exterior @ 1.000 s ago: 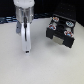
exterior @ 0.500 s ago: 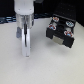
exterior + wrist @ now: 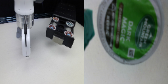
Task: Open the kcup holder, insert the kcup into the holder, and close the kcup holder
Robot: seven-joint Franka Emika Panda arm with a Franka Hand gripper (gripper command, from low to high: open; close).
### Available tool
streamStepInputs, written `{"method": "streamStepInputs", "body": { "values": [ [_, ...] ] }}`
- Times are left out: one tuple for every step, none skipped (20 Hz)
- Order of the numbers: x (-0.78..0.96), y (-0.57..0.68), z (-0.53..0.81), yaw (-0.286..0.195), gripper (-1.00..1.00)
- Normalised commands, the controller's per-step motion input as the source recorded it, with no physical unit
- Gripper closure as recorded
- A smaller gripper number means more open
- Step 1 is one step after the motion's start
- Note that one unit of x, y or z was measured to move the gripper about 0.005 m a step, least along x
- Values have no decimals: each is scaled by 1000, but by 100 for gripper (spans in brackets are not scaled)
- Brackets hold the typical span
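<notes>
Facing the wrist camera: kcup [image 3: 131, 27] lid.

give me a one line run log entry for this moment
gripper: low over white table | kcup: fills wrist view, green lid up | kcup holder: on exterior view's right | grasp: cannot tell

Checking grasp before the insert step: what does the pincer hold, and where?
Cannot tell. The pincer is over the table; the kcup fills the wrist view, no fingers on it.

Glossy foil-lidded kcup [image 3: 130, 27] — matt table [image 3: 45, 67]
</notes>
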Motion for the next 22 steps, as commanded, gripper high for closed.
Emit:
{"method": "streamStepInputs", "body": {
  "values": [
    [10,-8,-9,-17,100],
    [10,-13,-11,-13,100],
    [102,-21,124,-85,100],
    [109,-20,130,-88,100],
    [17,-9,-6,-10,100],
    [18,1,-4,-2,100],
    [6,75,166,3,100],
    [-5,143,381,1,100],
    [6,226,409,-2,100],
    [6,228,475,-3,100],
    [23,271,614,-4,100],
    [45,303,698,-5,100],
    [55,336,771,-4,100],
    [64,366,833,-2,100],
    [75,394,879,2,100],
    [87,422,906,5,100],
    [113,455,912,11,100],
    [120,489,894,10,100],
    [103,508,857,17,100],
    [90,531,824,20,100],
    [87,560,778,18,100],
    [77,576,763,21,100]
  ]
}}
